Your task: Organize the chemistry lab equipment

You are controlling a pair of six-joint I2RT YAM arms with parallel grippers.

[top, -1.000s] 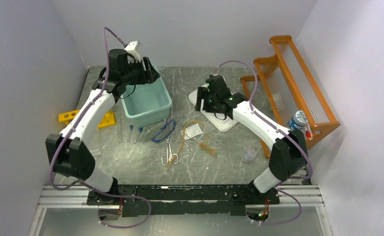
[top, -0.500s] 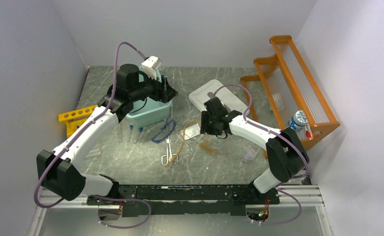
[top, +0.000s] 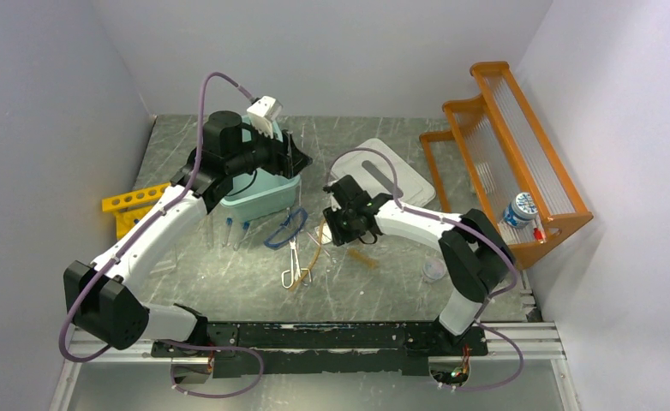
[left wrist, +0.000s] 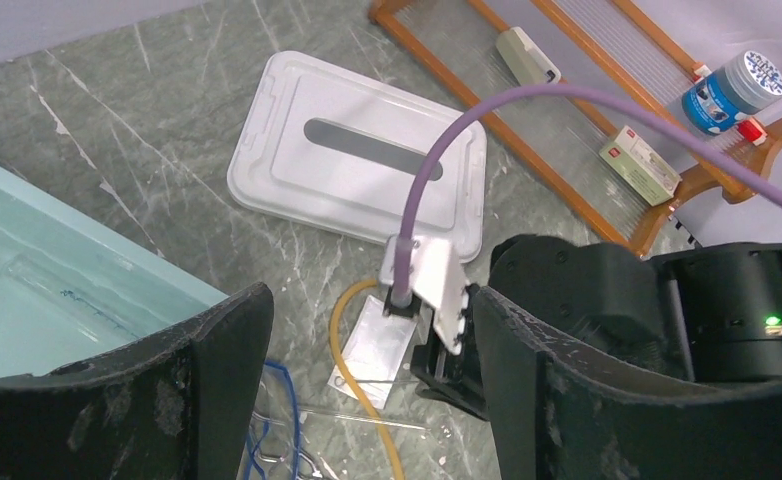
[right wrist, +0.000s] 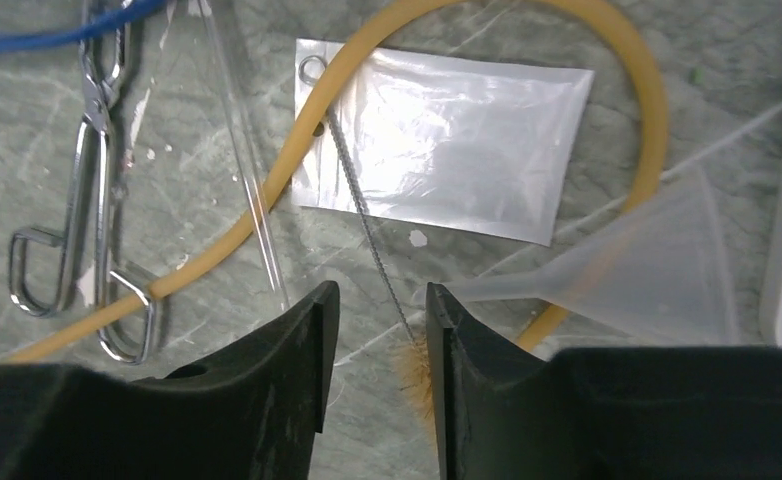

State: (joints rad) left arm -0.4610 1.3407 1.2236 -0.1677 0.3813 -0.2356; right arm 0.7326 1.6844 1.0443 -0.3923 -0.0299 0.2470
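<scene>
While the right gripper (right wrist: 380,305) hung low over the surface (right wrist: 687,60), its jaws stood a little open around the brush (right wrist: 365,225) lying on a bag (right wrist: 467,130). The left gripper (left wrist: 367,315) had wide-open, empty jaws.

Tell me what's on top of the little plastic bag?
The tan tubing crosses the left corner of the plastic bag, and the small brush lies across it. Anything underneath is covered.

A grey-green stone-patterned surface (top: 383,282) with pale veins fills the floor of a small booth. Plain, pale walls close it on the left (top: 49,111), far (top: 340,51) and right (top: 623,111). An orange wooden shelf (top: 491,70) stands against the right wall. A metal rail (top: 109,342) runs along the near edge. The light is soft and even.
</scene>
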